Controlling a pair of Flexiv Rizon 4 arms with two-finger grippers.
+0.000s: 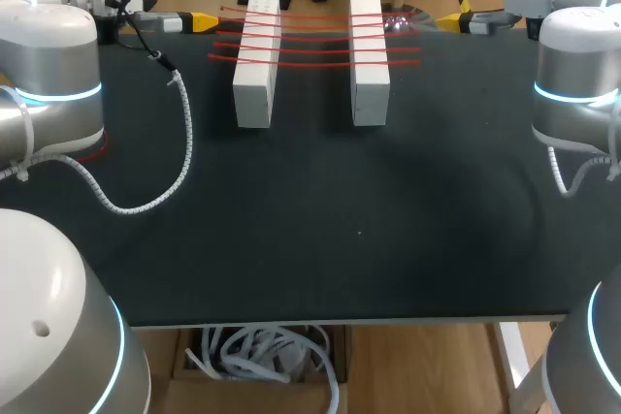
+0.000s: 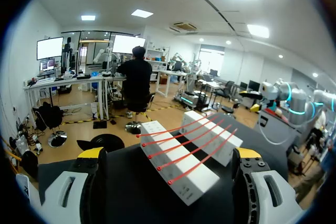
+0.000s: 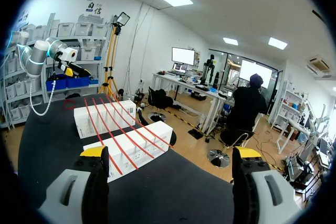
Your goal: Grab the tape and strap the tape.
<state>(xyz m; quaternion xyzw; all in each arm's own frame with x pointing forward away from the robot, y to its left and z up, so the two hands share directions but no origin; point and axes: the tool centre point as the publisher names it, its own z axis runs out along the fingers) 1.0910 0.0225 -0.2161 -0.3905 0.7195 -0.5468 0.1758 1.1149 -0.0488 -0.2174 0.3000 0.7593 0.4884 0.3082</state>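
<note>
**Placement.** Five red tapes (image 1: 320, 36) are laid side by side across two white blocks, the left block (image 1: 255, 60) and the right block (image 1: 370, 60). The blocks stand parallel near the far edge of the table (image 1: 310, 239), with a gap between them. Each tape bridges this gap and overhangs the outer face of each block. It is judged that the blocks serve as supports. The tapes are raised clear of the table surface so that a finger can be passed under a free end or under the span between the blocks. The tapes are spaced apart, which is judged to allow one to be taken without the others being disturbed.

**Arm pose.** The left gripper (image 1: 199, 21) is held at the far left corner of the table and is pointed level toward the left block. The right gripper (image 1: 451, 21) is held at the far right corner and is pointed toward the right block. Both are well apart from the blocks. In the left wrist view the left gripper (image 2: 169, 156) is seen with its fingers (image 2: 90, 156) spread wide and nothing between them. The blocks and tapes lie ahead of it. The right gripper (image 3: 170, 152) is seen in the same state. No tape is grasped yet.
</note>
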